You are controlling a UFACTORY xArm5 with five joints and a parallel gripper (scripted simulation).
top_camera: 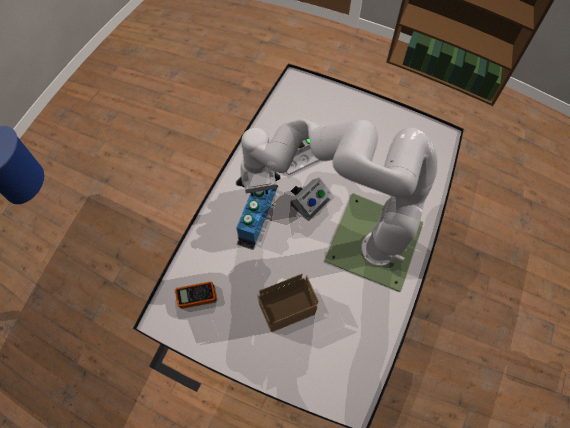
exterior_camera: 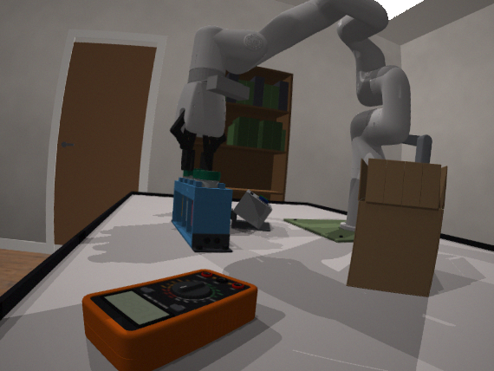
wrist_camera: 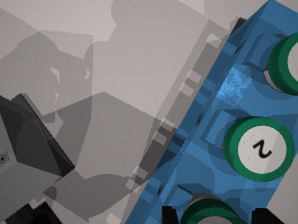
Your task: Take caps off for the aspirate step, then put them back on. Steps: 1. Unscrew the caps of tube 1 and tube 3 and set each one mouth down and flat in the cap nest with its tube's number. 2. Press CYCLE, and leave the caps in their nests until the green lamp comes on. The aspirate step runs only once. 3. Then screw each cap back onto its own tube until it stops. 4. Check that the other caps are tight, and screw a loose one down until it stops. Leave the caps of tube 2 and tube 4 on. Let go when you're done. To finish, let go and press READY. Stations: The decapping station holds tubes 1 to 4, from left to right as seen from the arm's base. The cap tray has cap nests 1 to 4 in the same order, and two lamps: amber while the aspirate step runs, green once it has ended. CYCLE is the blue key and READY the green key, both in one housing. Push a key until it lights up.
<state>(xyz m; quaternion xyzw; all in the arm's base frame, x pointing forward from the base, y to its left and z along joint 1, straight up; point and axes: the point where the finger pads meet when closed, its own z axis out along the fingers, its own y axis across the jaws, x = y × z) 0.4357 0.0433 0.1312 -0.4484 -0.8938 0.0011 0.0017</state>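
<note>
The blue decapping station (top_camera: 255,215) stands left of the arm's base; it also shows in the exterior view (exterior_camera: 201,212) and in the wrist view (wrist_camera: 220,145). In the wrist view the green-rimmed cap marked 2 (wrist_camera: 260,149) sits on its tube, and cap 1 (wrist_camera: 285,62) is at the right edge. My gripper (wrist_camera: 215,217) stands straight down over tube 3's cap (wrist_camera: 207,216), which sits on its tube. The fingers stand on either side of the cap, slightly apart from it. Tube 4 is hidden under the gripper (top_camera: 258,191). The cap tray (top_camera: 301,161) lies behind, with a green lamp (top_camera: 308,141) lit.
The key housing (top_camera: 312,196) with the blue key (top_camera: 312,202) and green key (top_camera: 321,193) stands right of the station. An open cardboard box (top_camera: 288,302) and an orange multimeter (top_camera: 195,294) lie toward the near end of the table. The arm's base stands on a green plate (top_camera: 372,242).
</note>
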